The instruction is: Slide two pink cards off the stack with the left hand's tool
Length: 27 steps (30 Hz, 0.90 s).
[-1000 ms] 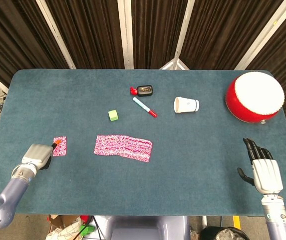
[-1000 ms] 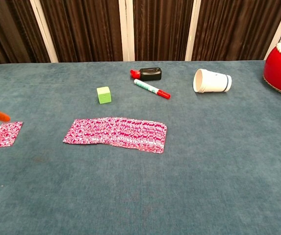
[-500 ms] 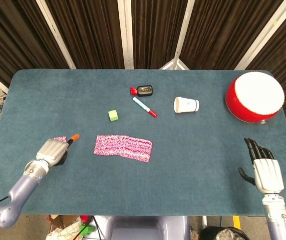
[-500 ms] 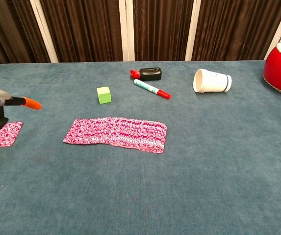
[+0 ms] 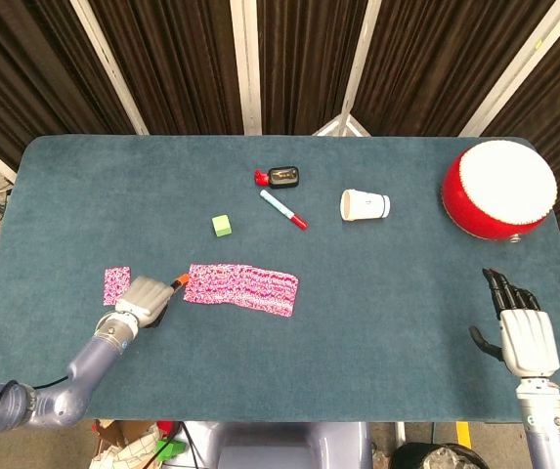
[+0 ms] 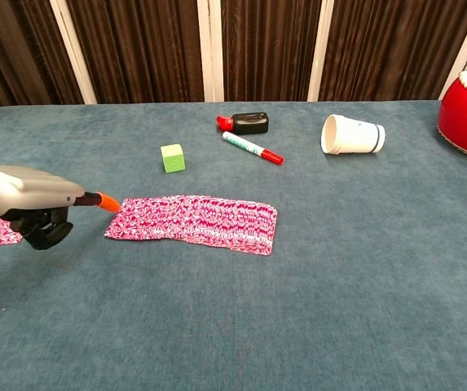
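Pink card stack [image 5: 241,289] fanned mid-tabletop [image 5: 377,322], one loose card [image 5: 116,284] left. Orange tool [image 6: 99,200] worn on left index finger, tip at stack's left edge. Risks dragging several cards if pressed hard. Right hand [image 5: 525,332] idle, fingers apart.

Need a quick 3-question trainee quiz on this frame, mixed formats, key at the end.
1. True or false: the paper cup stands upright.
2. Multiple choice: the orange tip of the tool on the left hand is nearest which object? A) green cube B) spread stack of pink cards C) red drum
3. Fill in: one single pink card lies apart from the stack, on the ____ side of the left hand in the head view.

Key: 1 false, it lies on its side. 2 B. 3 left.

The right hand holds nothing.
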Motion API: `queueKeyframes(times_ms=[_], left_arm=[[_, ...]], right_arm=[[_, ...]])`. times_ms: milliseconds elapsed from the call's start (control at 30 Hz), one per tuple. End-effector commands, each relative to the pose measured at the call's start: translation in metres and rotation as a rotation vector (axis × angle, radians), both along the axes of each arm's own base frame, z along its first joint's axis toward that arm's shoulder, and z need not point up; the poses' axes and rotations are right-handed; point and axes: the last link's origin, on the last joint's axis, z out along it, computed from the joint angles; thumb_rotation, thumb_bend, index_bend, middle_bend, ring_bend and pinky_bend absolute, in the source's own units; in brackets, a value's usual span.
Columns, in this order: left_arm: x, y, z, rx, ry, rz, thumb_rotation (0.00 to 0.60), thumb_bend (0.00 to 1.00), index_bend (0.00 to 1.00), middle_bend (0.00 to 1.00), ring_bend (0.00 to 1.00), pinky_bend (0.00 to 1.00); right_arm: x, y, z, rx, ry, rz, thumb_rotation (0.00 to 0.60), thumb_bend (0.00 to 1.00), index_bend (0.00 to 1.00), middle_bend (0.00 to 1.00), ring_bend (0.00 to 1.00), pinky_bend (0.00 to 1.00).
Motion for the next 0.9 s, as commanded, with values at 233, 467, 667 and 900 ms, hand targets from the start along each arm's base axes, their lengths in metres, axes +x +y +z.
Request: queueKeyframes(times_ms=[233, 467, 667, 900], left_arm=[[0.015, 0.001, -0.018, -0.022, 0.003, -0.024, 0.6, 0.96, 0.0, 0.84, 0.78, 0.7], [0.02, 0.001, -0.023, -0.032, 0.041, -0.042, 0.6, 0.96, 0.0, 0.84, 0.78, 0.7], [0.01, 0.006, -0.016, 0.0, 0.142, -0.023, 0.6, 0.96, 0.0, 0.84, 0.78, 0.7], [-0.003, 0.016, -0.011, 0.037, 0.187, 0.022, 0.6, 0.96, 0.0, 0.84, 0.78, 0.7]], right_arm=[[0.0, 0.0, -0.001, 0.003, 0.005, 0.001, 0.6, 0.28, 0.01, 0.15, 0.23, 0.24], [-0.001, 0.0, 0.0, 0.001, 0.005, -0.002, 0.6, 0.28, 0.01, 0.15, 0.23, 0.24], [-0.002, 0.0, 0.001, -0.002, 0.0, -0.005, 0.6, 0.28, 0.01, 0.15, 0.23, 0.24], [-0.003, 0.0, 0.0, -0.001, 0.006, -0.01, 0.6, 0.28, 0.01, 0.15, 0.23, 0.24]])
